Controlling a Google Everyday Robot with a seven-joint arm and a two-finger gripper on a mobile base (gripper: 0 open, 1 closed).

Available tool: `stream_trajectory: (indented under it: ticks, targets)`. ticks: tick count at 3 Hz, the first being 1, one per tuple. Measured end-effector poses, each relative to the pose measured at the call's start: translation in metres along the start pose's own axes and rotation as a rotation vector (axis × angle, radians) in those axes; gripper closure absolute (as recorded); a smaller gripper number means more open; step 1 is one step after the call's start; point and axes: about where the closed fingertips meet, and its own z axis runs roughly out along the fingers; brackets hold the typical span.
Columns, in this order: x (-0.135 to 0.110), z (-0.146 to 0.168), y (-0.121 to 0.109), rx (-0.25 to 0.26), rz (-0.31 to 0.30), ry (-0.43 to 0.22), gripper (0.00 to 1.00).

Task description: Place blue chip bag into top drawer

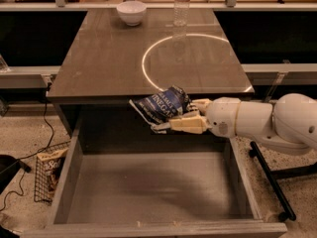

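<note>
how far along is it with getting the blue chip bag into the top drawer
Done: the top drawer stands open and the blue chip bag is off the tabletop. In hand: the gripper, reaching in from the right, grips the bag in the air over the drawer's back part. Left: lower it and release, so the bag lies on the drawer floor.
</note>
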Motion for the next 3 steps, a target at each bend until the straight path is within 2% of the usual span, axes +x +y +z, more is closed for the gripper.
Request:
stream_trajectory:
  ticks: [1,2,3]
  targets:
    - [0.048,-0.012,0.004,0.041,0.073,0.051,1.00]
    - [0.103,-0.005,-0.003,0.046,0.167,0.137,1.00]
    - [0.141,0.022,-0.013,0.006,0.258,0.229,1.00]
